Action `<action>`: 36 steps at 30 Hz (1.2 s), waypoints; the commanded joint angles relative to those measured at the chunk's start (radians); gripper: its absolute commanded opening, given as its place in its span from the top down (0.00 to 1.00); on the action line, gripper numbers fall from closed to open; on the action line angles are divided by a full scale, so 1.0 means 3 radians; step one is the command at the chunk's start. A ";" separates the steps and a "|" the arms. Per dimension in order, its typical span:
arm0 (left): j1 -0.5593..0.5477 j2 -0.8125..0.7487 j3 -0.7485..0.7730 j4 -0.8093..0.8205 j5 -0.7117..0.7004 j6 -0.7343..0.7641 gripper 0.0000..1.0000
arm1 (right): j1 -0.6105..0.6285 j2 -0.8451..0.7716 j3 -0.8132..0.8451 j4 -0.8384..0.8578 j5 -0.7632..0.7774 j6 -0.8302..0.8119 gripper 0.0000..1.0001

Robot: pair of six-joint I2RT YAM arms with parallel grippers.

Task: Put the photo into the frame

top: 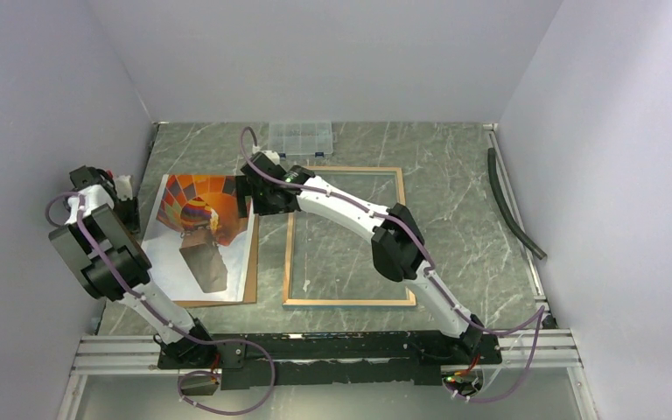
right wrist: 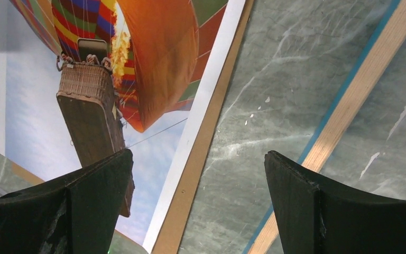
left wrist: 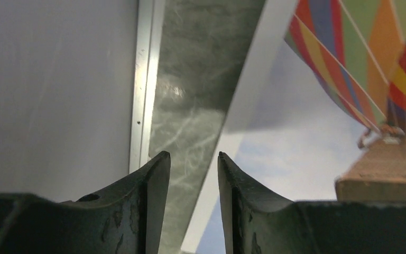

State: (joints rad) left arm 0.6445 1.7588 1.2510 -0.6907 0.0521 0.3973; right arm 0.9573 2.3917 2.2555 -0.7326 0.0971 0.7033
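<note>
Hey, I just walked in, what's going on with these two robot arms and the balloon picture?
The arms are working on getting the photo into the frame, and it isn't in yet. The photo lies picture-up on a thin brown backing board. The frame lies beside it, wooden back up. The left gripper sits at the photo's left edge, jaws slightly apart. The right gripper hangs wide open over the photo's right edge. Neither holds anything.

Paper photo (top: 194, 238), pale wooden frame (top: 350, 300)
</note>
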 commanded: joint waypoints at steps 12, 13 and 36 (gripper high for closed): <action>-0.0262 0.0309 -0.0188 0.0845 -0.0571 -0.0104 0.66 | -0.0035 0.0250 -0.0277 0.0553 -0.0257 0.0095 0.00; -0.0294 0.0312 -0.0203 0.0838 -0.0568 -0.0122 0.66 | -0.0036 0.0269 -0.0284 0.0566 -0.0285 0.0112 0.01; -0.0593 0.0135 -0.0262 0.0658 -0.0440 -0.0271 0.69 | -0.0384 0.0403 -0.0650 0.1175 -0.0657 0.0485 0.03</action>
State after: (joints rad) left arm 0.4801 1.8408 1.1725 -0.4801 -0.0937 0.3408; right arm 0.8791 2.4851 2.0853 -0.3454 -0.1169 0.8387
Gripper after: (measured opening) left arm 0.311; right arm 0.979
